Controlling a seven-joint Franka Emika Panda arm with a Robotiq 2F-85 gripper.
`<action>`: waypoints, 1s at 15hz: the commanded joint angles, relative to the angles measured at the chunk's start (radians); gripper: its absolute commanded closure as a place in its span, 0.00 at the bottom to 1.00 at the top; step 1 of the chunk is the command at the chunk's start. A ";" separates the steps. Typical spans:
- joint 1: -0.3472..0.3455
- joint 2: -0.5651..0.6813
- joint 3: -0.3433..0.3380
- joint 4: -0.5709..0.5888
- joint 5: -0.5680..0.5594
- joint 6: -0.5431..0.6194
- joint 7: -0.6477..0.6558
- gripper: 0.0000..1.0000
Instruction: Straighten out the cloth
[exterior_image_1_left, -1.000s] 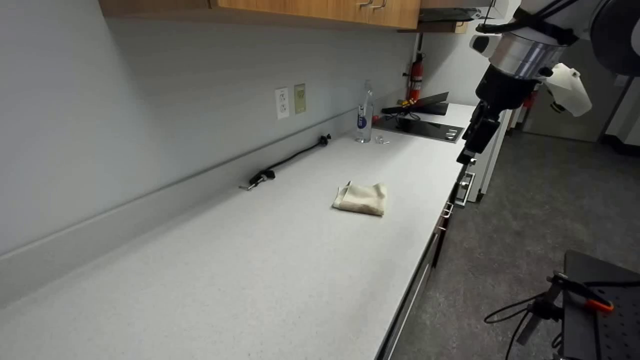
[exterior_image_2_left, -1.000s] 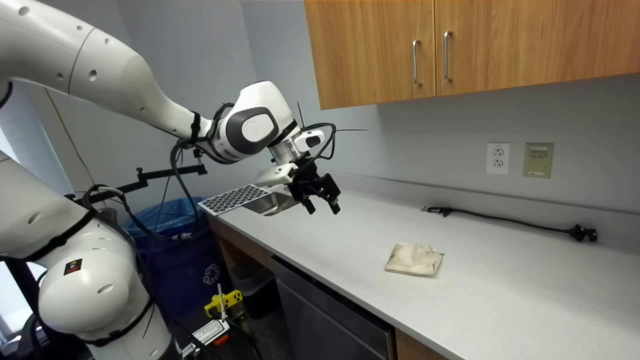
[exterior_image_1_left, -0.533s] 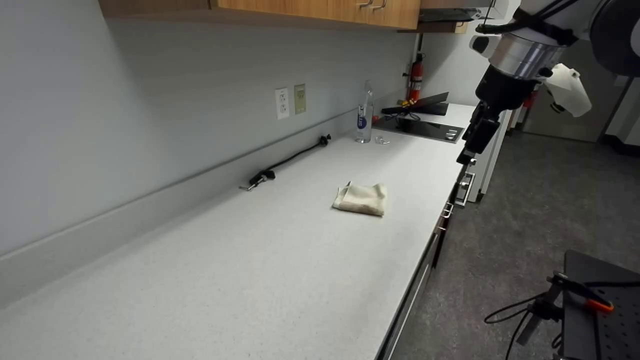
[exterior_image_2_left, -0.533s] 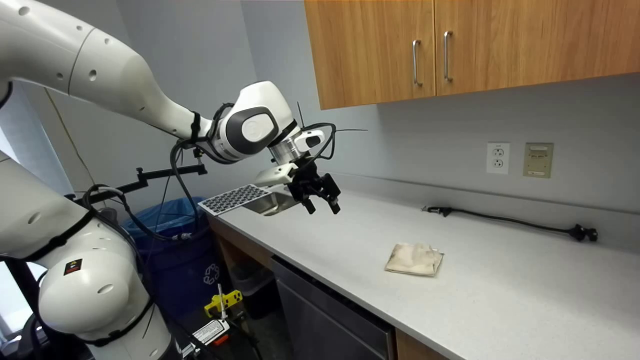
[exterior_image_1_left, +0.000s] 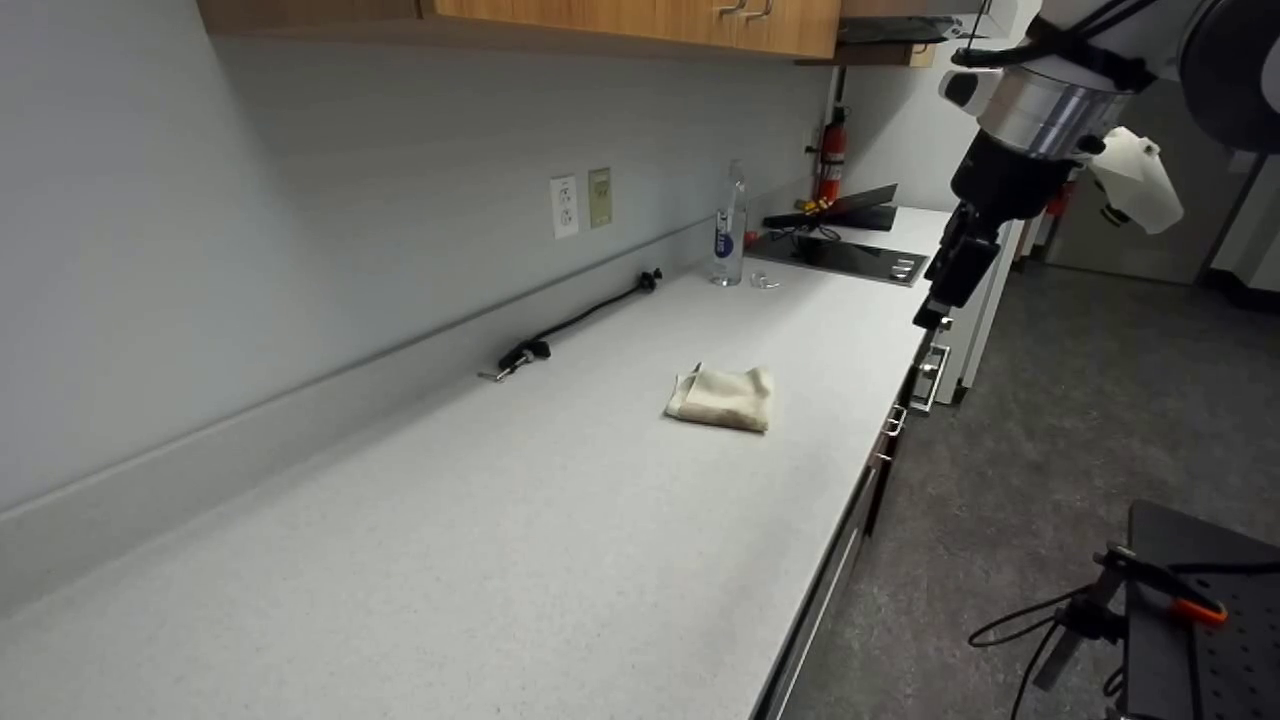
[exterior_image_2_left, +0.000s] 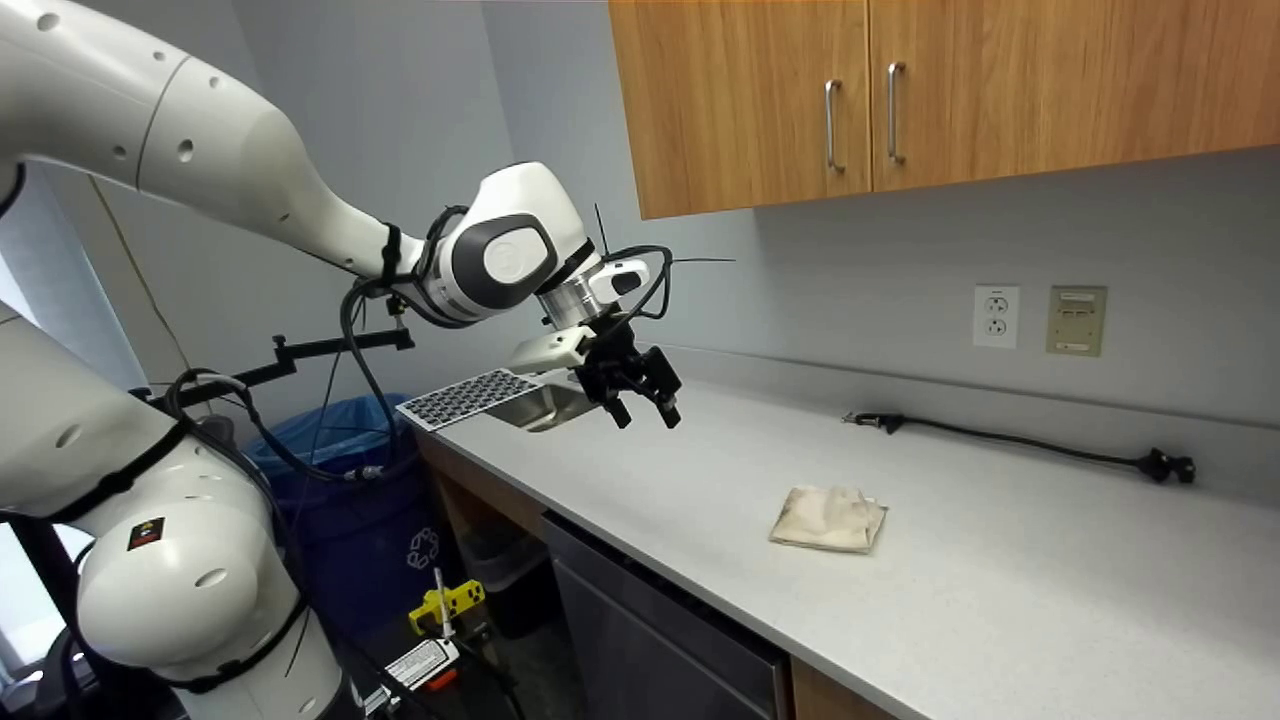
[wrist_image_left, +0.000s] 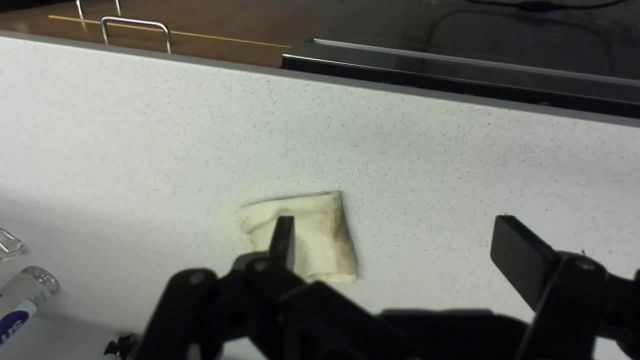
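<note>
Cloth (wrist_image_left: 320, 237) is lying on the bench (exterior_image_1_left: 480, 530), lower than the pincer (exterior_image_2_left: 646, 418) and well apart from it. It's cream, kinda rumpled, looks folded over, with brownish stains down one edge and a corner poking up in an exterior view. In the wrist view one jaw covers a bit of it, but that's just overlap, because both exterior views have the pincer hanging up in the air. Jaws are spread wide, with a big gap between the tips.

Down below the pincer and near the wall (exterior_image_2_left: 850, 270) a black cord (exterior_image_2_left: 1020, 435) stretches along the bench. A clear bottle (exterior_image_1_left: 728, 240) stands farther from the pincer than the cloth does, with some small clear thing (exterior_image_1_left: 764, 281) just beside it (too small to tell what). In an exterior view a sink (exterior_image_2_left: 535, 408) sits behind the pincer, partly hidden by it, next to a checkered board (exterior_image_2_left: 470, 398). Lower than the pincer and beside the bench is a blue bin (exterior_image_2_left: 370, 545) with a recycling mark. Wooden cabinets (exterior_image_2_left: 745, 100) hang on that wall, higher up than the pincer.
</note>
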 joint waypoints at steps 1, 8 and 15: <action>-0.001 0.000 0.002 0.001 0.002 -0.002 -0.001 0.00; -0.001 0.000 0.002 0.001 0.002 -0.002 -0.001 0.00; -0.007 0.046 -0.013 0.035 0.003 -0.022 -0.017 0.00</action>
